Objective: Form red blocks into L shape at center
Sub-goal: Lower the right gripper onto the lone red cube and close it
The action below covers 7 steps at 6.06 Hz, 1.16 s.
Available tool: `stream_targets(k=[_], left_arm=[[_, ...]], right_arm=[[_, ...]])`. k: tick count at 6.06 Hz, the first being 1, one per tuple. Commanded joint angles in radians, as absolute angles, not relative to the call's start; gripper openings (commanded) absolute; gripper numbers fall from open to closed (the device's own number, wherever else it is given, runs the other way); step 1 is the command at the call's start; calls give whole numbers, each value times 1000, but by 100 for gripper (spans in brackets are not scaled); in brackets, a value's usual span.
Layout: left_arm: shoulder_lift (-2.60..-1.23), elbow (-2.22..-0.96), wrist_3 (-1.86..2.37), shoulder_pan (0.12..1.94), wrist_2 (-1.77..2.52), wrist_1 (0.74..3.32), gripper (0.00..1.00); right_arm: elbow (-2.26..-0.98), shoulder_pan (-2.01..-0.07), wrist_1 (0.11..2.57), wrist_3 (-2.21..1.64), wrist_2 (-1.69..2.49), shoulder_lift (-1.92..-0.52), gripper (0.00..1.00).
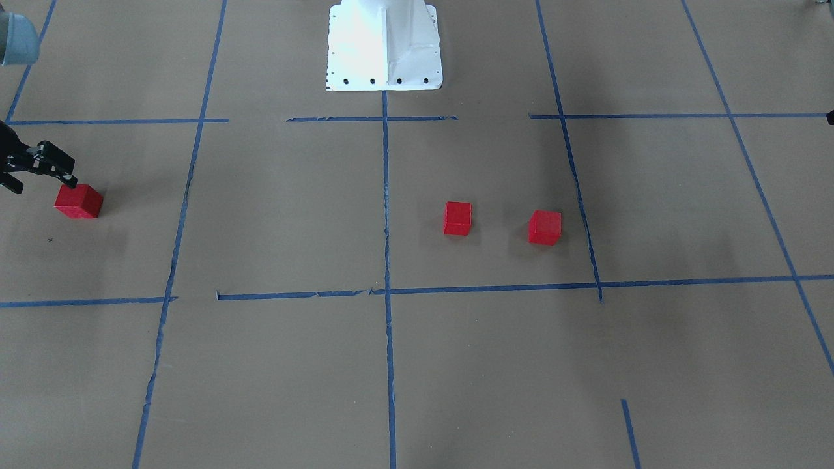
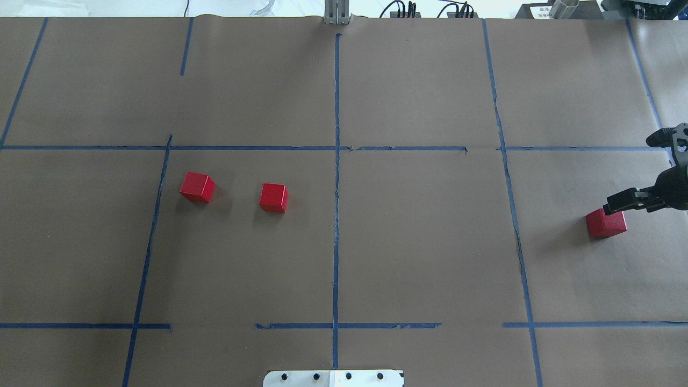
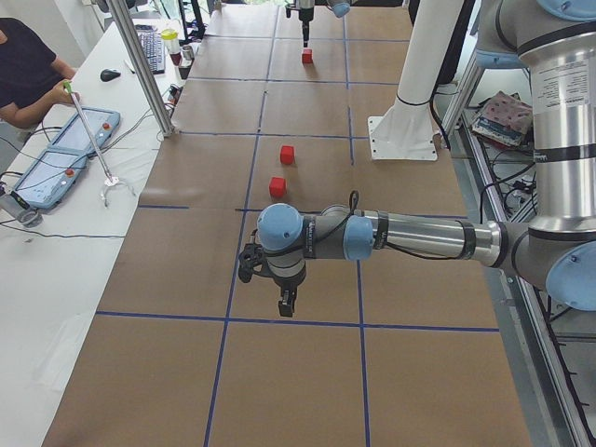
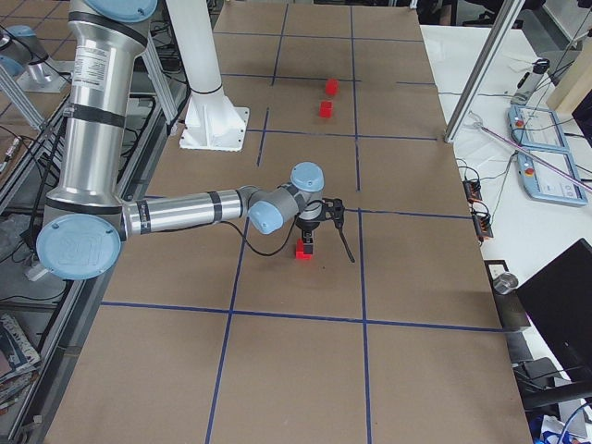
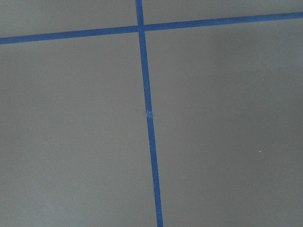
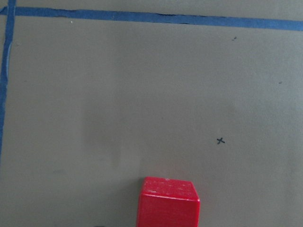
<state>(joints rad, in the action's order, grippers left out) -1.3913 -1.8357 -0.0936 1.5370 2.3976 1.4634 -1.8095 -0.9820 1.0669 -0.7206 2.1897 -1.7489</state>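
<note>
Three red blocks lie on the brown paper. Two [image 2: 197, 187] [image 2: 273, 198] sit left of the center's long blue tape line [image 2: 337, 226]; the front view shows them too [image 1: 544, 227] [image 1: 457, 218]. The third block [image 2: 606, 223] lies far right. My right gripper [image 2: 629, 174] is open, with one finger [image 2: 618, 204] just beyond this block, while the other stands apart. The right wrist view shows that block [image 6: 168, 202] at its bottom edge. My left gripper [image 3: 287, 303] hangs over bare paper near a tape line. I cannot tell whether it is open or shut.
The robot's white base plate [image 2: 333, 378] stands at the table's near edge on the center line. A metal pole [image 3: 140, 65] and a side table with tablets [image 3: 70, 154] and an operator [image 3: 23, 70] stand beyond the far edge.
</note>
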Motion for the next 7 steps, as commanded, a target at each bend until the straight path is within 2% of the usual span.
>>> stream_targets(k=[1,5,6,7], left_arm=[[-1391,-1838,-94,1537,2398,1463,100],[-1384,-1844,-94,1537,2398,1463,100],[-1384,-1844,-94,1537,2398,1463,100],[-1384,-1844,-94,1537,2398,1463,100]], right_arm=[[-1750,-942,987,-735,2174,-1750,100],[-1726,-922,988,-738,2172,-1727,100],[-1680,-922,986,-738,2183,-1718,99],[-1680,-922,986,-739,2181,-1706,77]])
